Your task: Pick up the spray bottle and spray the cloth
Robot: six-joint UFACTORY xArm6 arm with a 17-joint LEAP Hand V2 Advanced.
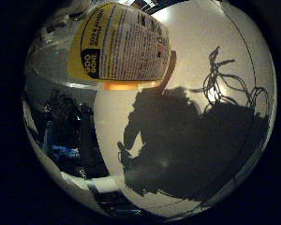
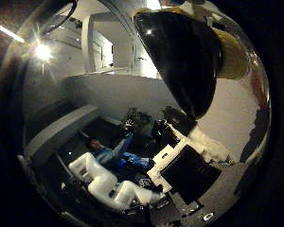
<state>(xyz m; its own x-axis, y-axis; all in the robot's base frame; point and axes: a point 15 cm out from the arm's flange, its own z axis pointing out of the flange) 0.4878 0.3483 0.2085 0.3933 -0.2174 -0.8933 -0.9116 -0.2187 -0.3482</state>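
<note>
The spray bottle (image 1: 122, 42) fills much of the little finger side palm view, close against the palm. It has a yellow and white printed label and orange liquid at its base. It hangs off the white table (image 1: 201, 51), which lies well behind it. In the thumb side view, a big glossy black part (image 2: 184, 61) with a yellow band beside it looms near the palm. My right hand (image 2: 109, 184) shows as bent white fingers at the view's edge and is shut on the bottle. No cloth is plainly visible.
The hand and arm cast a large dark shadow (image 1: 187, 150) on the white table. A dark flat sheet (image 2: 189, 177) with a white border lies below the hand. A white wall (image 2: 118, 94) and room clutter stand beyond.
</note>
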